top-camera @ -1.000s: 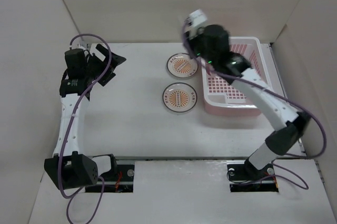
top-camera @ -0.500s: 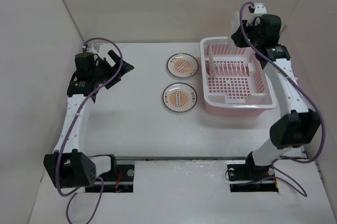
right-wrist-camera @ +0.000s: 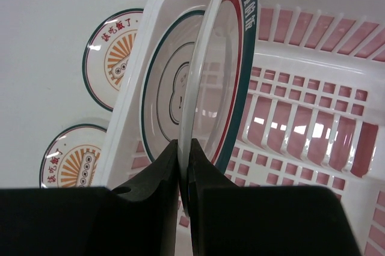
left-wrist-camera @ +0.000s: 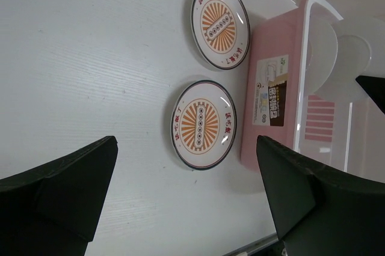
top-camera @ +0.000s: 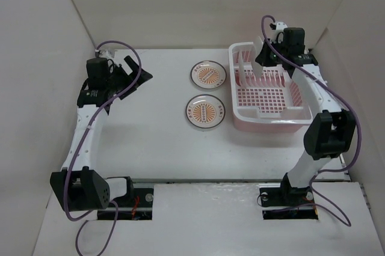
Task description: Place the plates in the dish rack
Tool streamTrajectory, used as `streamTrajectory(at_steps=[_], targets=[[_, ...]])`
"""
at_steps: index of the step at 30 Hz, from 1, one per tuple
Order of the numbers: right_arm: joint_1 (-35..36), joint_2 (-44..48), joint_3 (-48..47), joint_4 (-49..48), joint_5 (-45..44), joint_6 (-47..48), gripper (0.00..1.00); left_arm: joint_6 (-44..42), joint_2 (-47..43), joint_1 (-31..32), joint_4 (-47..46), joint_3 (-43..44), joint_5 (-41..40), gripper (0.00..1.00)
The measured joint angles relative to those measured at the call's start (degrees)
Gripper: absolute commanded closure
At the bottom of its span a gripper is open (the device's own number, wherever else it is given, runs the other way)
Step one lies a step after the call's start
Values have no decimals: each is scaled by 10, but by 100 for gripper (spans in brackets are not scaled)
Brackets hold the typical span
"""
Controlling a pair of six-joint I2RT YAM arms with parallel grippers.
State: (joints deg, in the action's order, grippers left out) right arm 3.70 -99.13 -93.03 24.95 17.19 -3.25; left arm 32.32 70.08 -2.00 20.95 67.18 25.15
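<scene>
The top camera looks down from high at the near edge on the whole table; the left wrist camera sees from afar, the right wrist close up; all share the dish rack and two flat plates

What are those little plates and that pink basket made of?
The sunburst plates look like glazed ceramic or melamine, hard to tell which: smooth white surface, crisp printed pattern. The green-rimmed plate shows bright glare, so a glossy finish. The pink dish rack looks like moulded plastic: thin walls, slotted floor, dull sheen.
</scene>
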Motion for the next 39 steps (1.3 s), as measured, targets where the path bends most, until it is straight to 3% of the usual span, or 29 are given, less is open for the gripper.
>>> streamTrajectory(at_steps=[22, 23, 29, 30, 32, 36, 38, 39], targets=[[0, -39, 39, -16, -22, -11, 99, -6, 14, 0, 0, 0, -6, 0], [1, -41, 39, -17, -23, -12, 92, -6, 14, 0, 0, 0, -6, 0], [2, -63, 39, -21, -36, -12, 76, -6, 14, 0, 0, 0, -10, 0], [2, -64, 39, -23, -36, -12, 65, -6, 14, 0, 0, 0, -10, 0], [2, -64, 39, -24, -37, -14, 58, -6, 14, 0, 0, 0, -11, 0], [2, -64, 39, -25, -38, -15, 28, -6, 14, 0, 0, 0, -12, 0], [4, -64, 37, -24, -40, -16, 18, -6, 14, 0, 0, 0, -12, 0], [4, -64, 35, -23, -41, -17, 18, -6, 14, 0, 0, 0, -12, 0]])
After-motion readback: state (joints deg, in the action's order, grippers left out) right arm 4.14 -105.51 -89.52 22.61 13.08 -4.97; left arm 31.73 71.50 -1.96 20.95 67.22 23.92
